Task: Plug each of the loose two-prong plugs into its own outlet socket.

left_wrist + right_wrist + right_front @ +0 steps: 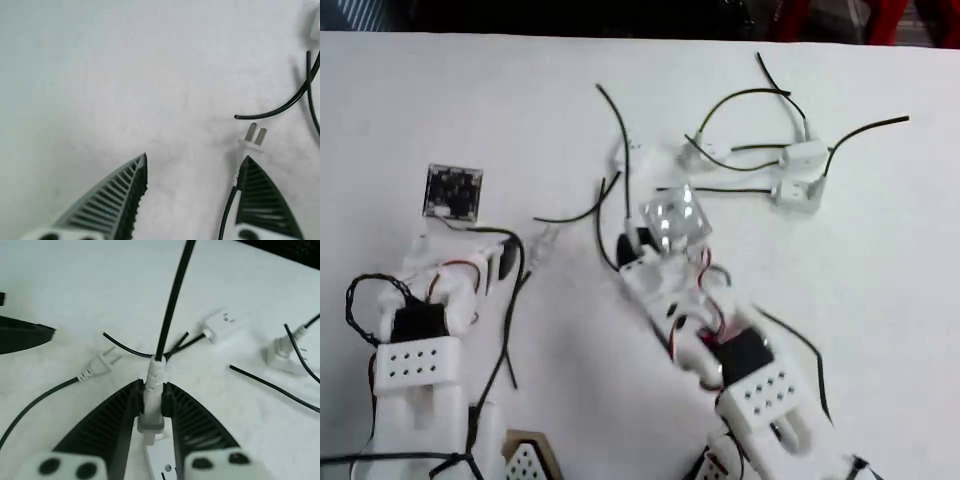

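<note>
Checking the right wrist feed, I see the right gripper (152, 387) pinching a white plug (150, 412). Its black cord (172, 300) rises across the view, and thin black cords (192, 341) lie between it and an outlet socket (222, 322) farther off. My left gripper (195, 159) stands spread wide over the white table (100, 75), with a loose two-prong plug (254, 136) just beyond one fingertip, a black cord end (270, 112) near its prongs, and a small black board (453, 190) mounted on that arm.

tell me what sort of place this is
Likely a robotics test bench: a plain white tabletop, two white plastic robot arms side by side, and loose white two-prong plugs and white outlet sockets on short black cords, laid out as practice pieces.
</note>
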Robot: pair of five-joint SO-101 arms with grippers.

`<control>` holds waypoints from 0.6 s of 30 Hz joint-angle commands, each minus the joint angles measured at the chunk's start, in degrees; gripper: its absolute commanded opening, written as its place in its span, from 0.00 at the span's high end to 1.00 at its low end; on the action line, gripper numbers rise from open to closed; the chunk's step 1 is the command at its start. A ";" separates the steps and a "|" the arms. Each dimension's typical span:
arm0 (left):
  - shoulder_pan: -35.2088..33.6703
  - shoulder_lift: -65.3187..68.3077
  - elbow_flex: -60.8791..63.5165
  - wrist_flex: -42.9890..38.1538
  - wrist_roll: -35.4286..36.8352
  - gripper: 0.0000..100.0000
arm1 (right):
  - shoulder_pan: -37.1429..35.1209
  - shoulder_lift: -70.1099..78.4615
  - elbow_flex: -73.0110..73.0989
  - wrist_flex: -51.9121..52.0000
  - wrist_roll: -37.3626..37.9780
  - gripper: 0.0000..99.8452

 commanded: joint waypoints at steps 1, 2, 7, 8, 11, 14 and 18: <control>3.82 -1.45 -5.10 -0.97 0.79 0.71 | -3.74 -6.73 4.40 -4.09 -0.62 0.98; 5.05 -1.45 -5.71 -0.70 0.79 0.71 | -4.18 -8.31 5.63 -4.00 -0.53 0.98; 12.79 -1.45 -9.05 1.93 0.79 0.71 | -4.53 -14.99 11.16 -3.91 -0.44 0.98; 14.55 -1.45 -10.11 3.43 0.79 0.71 | -4.53 -16.13 11.96 -3.74 -0.44 0.98; 19.56 -1.45 -13.01 6.95 0.79 0.71 | -5.76 -19.21 12.75 -0.84 -0.44 0.98; 22.90 -1.45 -14.95 8.44 2.64 0.71 | -8.13 -22.20 13.01 2.42 -0.44 0.98; 26.24 -1.80 -18.02 12.84 5.10 0.71 | -8.66 -24.13 13.36 3.82 -0.44 0.98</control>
